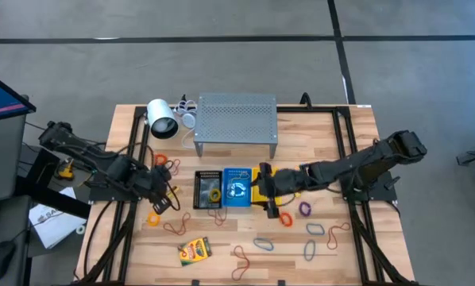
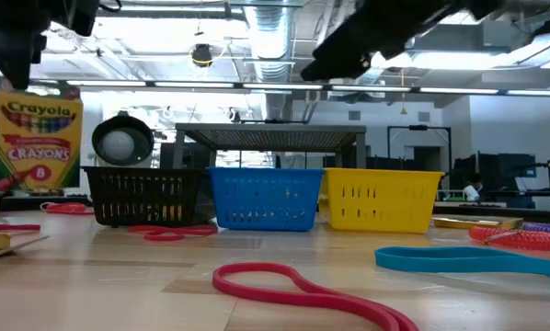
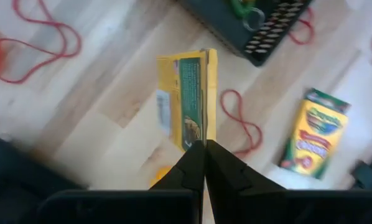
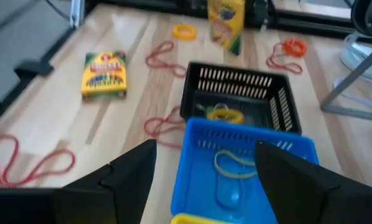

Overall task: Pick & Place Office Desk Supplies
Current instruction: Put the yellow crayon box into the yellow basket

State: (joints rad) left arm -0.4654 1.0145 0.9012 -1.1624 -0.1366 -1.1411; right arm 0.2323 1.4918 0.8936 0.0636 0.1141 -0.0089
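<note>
The left gripper had its jaws together, clamped on the lower edge of a yellow-and-green crayon box, which it held clear of the table; the print on that box could be read in the low view. In the high view this gripper sat over the table's left part, just left of the black basket.

The right gripper had its jaws wide apart with nothing between them, poised above the place where the blue and yellow baskets met. From above it was placed at the yellow basket, which the arm largely covered.

The three baskets stood in a row, touching: black, blue, yellow. A yellow rubber-band loop lay in the black basket and another yellow loop in the blue one.

A second crayon box lay flat near the table's front edge. In the low view a box read "Crayola CRAYONS 8".

Loose loops were scattered on the wood: an orange coil, a purple one, a brown one and grey-blue ones. The grey perforated shelf stood behind the baskets, with a white cylinder beside its left end.
</note>
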